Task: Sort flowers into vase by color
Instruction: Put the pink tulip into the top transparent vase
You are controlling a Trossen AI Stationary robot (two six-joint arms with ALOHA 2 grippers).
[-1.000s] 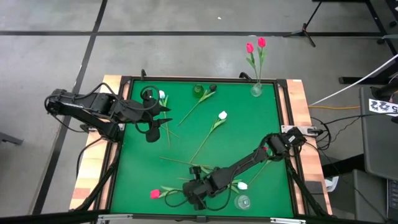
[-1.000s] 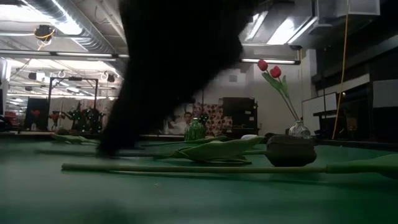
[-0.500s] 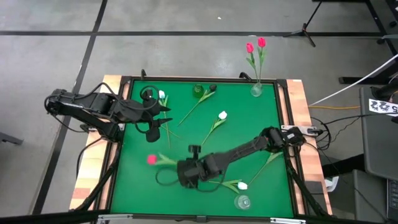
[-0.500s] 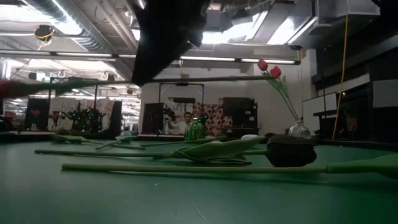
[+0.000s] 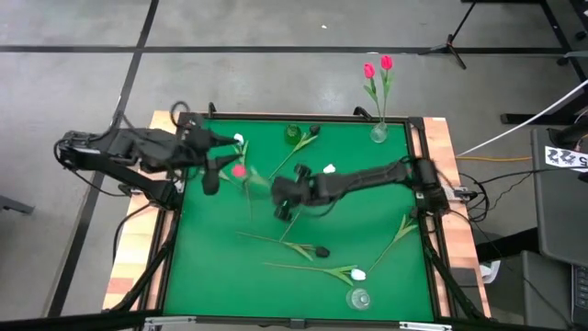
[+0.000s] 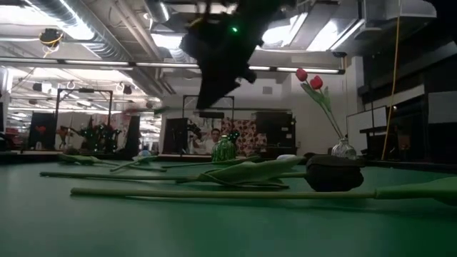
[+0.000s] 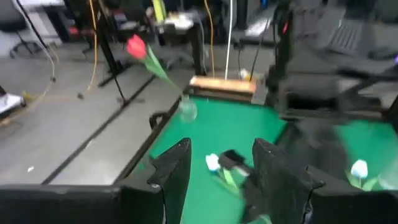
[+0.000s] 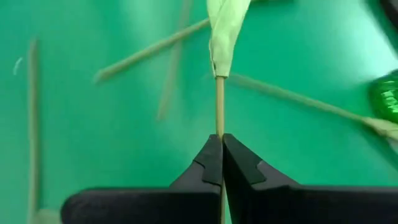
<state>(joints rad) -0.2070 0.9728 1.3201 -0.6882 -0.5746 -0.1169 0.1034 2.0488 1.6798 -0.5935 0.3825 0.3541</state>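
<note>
At the far-left of the counter (image 5: 211, 276), the left hand (image 5: 223, 150) is held part-open and empty, now raised nearer the approaching red-pink tulip (image 5: 239, 170). That tulip has been lifted from the near-left edge and carried up-counter by the right hand (image 5: 283, 190), clamped tight on its stem. A handover seems intended, toward the far-right vase (image 5: 378, 132) already holding two red-pink flowers (image 5: 377, 66).

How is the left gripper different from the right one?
The left gripper is open and empty; the right gripper is shut on a red tulip, pinching its stem. The left gripper is by the left edge of the mat; the right gripper is over the mat's middle. Both are dark and have two fingers.
</note>
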